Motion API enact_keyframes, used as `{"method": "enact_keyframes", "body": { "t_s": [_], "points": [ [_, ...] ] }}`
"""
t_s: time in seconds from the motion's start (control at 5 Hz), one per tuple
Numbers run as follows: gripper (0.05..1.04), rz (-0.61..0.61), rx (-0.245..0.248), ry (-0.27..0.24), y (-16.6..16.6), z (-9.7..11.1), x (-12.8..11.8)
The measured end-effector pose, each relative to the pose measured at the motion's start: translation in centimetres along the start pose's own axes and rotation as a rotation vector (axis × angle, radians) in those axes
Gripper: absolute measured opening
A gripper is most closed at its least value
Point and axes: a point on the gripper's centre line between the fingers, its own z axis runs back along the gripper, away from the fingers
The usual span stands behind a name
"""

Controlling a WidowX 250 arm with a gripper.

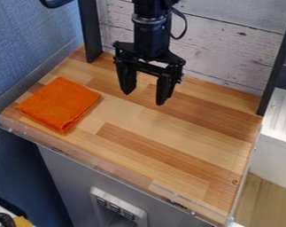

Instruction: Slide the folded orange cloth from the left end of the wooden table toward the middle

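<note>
The black gripper (145, 95) hangs over the back middle of the wooden tabletop (168, 142), pointing down. Its two fingers stand wide apart with nothing between them. An orange cloth (59, 104), folded into a rough square, lies flat on the left side of the wood. The cloth is to the left of the gripper and a little nearer the front edge, and the two are apart.
A low clear rim (103, 164) runs along the table's front and left edges. Dark upright posts stand at the back left (90, 31) and back right (278, 62), with a whitewashed plank wall (228, 40) behind. Beyond the right edge is a white surface (281, 115).
</note>
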Motion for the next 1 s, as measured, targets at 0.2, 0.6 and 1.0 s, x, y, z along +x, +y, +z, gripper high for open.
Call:
{"method": "enact_keyframes", "body": {
  "t_s": [0.2,0.6,1.0],
  "points": [
    [0.999,0.057,-0.003,0.006,0.9,-0.2,-0.2],
    [0.999,0.254,-0.013,-0.002,5.0,-1.6,-1.4],
    [0.999,0.44,-0.021,-0.056,9.2,-1.9,-2.8]
  ]
}}
